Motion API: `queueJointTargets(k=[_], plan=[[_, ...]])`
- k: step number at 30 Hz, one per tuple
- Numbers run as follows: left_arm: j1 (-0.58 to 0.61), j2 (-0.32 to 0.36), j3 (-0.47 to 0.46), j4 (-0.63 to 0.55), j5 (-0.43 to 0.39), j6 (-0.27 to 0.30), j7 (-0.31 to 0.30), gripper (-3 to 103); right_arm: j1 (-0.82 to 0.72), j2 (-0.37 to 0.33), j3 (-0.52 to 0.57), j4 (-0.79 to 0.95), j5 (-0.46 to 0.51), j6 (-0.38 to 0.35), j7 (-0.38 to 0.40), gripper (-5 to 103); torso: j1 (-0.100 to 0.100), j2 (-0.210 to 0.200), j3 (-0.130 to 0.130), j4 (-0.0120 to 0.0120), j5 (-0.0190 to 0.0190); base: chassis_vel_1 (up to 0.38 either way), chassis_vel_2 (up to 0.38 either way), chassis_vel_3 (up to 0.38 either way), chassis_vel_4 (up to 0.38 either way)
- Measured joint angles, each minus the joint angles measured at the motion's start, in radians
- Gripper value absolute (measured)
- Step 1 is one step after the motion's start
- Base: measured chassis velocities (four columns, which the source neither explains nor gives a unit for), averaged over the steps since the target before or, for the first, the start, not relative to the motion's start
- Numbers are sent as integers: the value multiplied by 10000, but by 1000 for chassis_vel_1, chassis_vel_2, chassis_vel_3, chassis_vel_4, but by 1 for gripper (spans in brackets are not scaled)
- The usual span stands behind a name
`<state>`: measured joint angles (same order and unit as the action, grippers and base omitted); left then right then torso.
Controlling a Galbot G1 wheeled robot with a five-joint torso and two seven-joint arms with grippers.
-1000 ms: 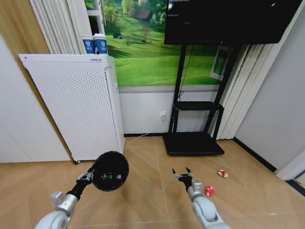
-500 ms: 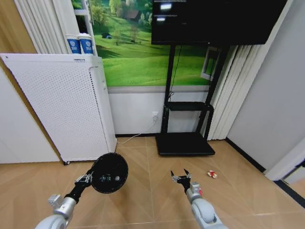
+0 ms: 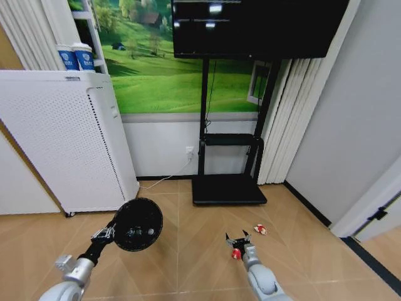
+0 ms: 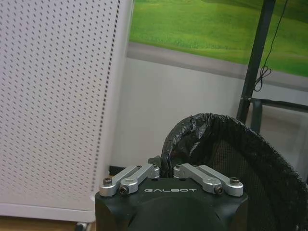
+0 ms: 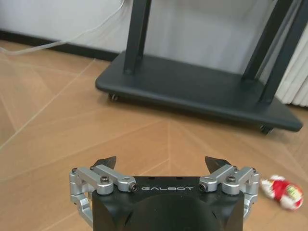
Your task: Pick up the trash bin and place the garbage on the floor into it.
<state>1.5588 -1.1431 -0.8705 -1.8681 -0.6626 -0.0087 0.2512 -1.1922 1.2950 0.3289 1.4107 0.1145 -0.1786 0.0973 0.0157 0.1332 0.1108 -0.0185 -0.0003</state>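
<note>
1. The left hand (image 3: 106, 233) is clenched on the rim of the trash bin (image 3: 138, 224), holding it off the floor (image 3: 188, 263) with its open mouth tipped toward the head camera.
2. In the left wrist view the left hand (image 4: 164, 169) has its fingers pinched together on the bin's rim, where a black bag liner is folded over the mesh wall of the trash bin (image 4: 231, 159).
3. Something small lies inside the bin (too small to make out what it is).
4. The right hand (image 3: 239, 239) hangs low over the floor on the robot's right, released and grasping nothing, its fingers spread wide.
5. In the right wrist view the right hand (image 5: 163, 163) shows both dark fingertips well apart, with bare parquet between them.
6. A crumpled red-and-white wrapper (image 3: 260, 229) lies on the floor just ahead and to the right of the right hand; the right wrist view shows it (image 5: 282, 190) beside one finger, apart from it.
7. A second red piece (image 3: 235, 253) sits right at the right hand in the head view, and I cannot tell whether it touches the hand.
8. Behind the litter stands a black TV stand (image 3: 227, 188) on a flat wheeled base, with a white perforated cabinet (image 3: 56, 144) to the left and two blue-white cups (image 3: 76, 58) on top of it.
</note>
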Motion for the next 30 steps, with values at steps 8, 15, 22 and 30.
queueJointTargets(k=[8, 15, 22, 30], plan=[[24, -125, -647, 388, 700, -319, 180, 7, 294, 339, -8, -978, -228, -137, 487, 100, 0, 0, -1, -3, 0, 31, 24, -28, -19], [56, -246, -750, 556, 577, -433, 241, 7, 640, 632, 137, -2422, -363, -8, 1004, 100, 0, 0, -1, -9, 2, 0, 0, 0, 0], [310, -521, -624, 264, 568, -469, 340, 7, 1231, 856, 66, -3430, -190, 0, 1302, 100, 0, 0, 0, -4, 1, 0, 0, 0, 0], [507, -589, -582, -381, 299, -282, 206, 7, 1863, 1213, 6, -4414, 38, -151, 1535, 100, 0, 0, 0, -6, 3, 0, 0, 0, 0]])
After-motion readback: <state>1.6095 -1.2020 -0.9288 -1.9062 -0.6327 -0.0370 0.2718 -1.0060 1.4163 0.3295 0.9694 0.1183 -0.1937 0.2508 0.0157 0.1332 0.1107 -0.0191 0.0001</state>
